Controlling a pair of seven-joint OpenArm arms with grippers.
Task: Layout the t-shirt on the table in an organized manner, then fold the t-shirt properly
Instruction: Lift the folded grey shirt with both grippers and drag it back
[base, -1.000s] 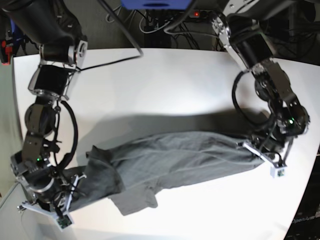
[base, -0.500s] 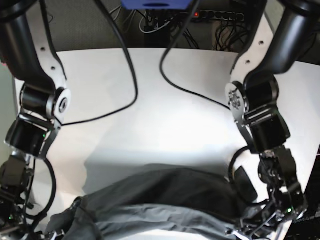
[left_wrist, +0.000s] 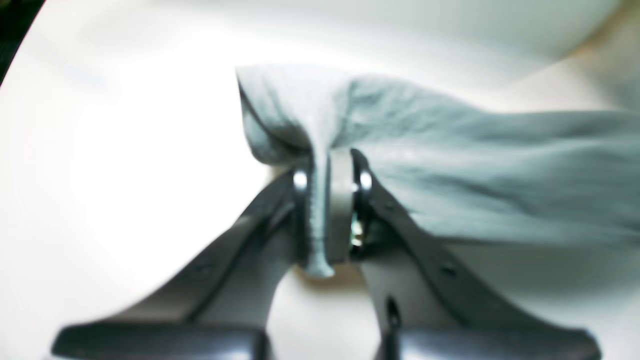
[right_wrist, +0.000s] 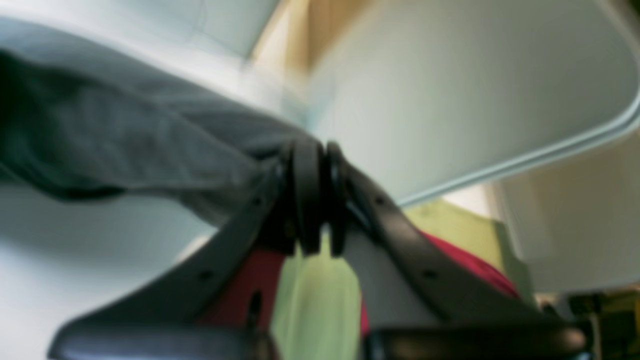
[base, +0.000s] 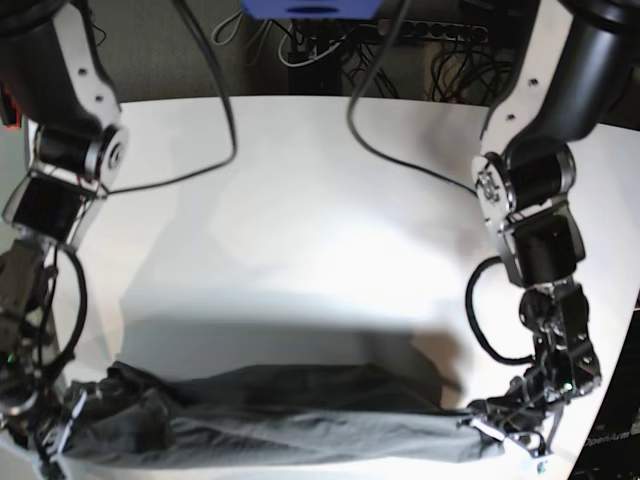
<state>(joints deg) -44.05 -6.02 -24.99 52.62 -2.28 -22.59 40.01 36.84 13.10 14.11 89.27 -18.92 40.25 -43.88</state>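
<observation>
T-shirt (base: 290, 425) stretched between left gripper (left_wrist: 330, 172) and right gripper (right_wrist: 315, 165), both clenched on cloth. Keep tension even, lower flat onto table (base: 300, 200), avoid bunching.

T-shirt (base: 290, 425) bottom just inside frame edge

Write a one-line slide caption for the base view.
Both arms stretch the grey t-shirt taut above the white table, left pincer and right pincer each shut on one end.
</observation>
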